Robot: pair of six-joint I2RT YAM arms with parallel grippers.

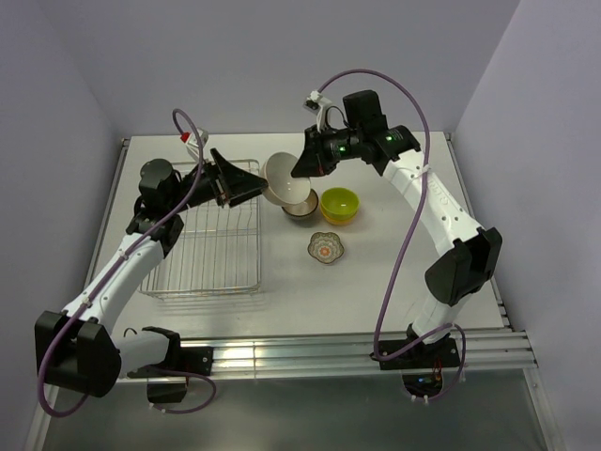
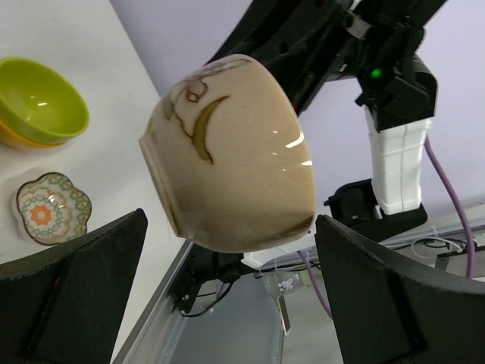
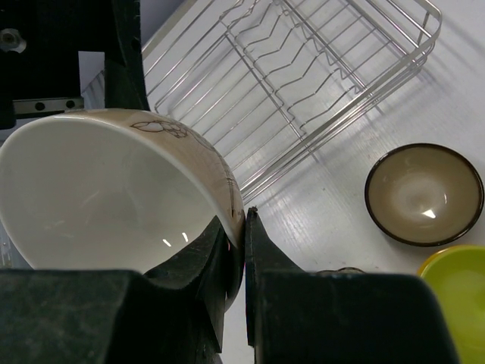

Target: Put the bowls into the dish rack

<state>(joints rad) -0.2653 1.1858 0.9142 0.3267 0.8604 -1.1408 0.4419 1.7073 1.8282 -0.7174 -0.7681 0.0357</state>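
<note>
Rack [image 1: 211, 246]: 0 of 5 loaded. White bowl [image 1: 285, 178]: rim pinched by right gripper [image 3: 244, 227], aloft. Left gripper [image 1: 242, 183]: spread, empty. Pending: brown [image 1: 300, 209], green [image 1: 339, 203], orange [image 2: 14, 138], patterned [image 1: 326, 248].

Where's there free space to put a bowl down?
The dish rack is bare throughout; so is the table between patterned bowl and near edge. Crowded by the rack's far right corner: left gripper, right gripper with white bowl, brown bowl, green bowl.

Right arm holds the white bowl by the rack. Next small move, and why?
Probably ease the left pincer forward onto the white bowl. It is open and aimed at the bowl, which the right pincer pinches by the rim, tilted, near the dish rack.
</note>
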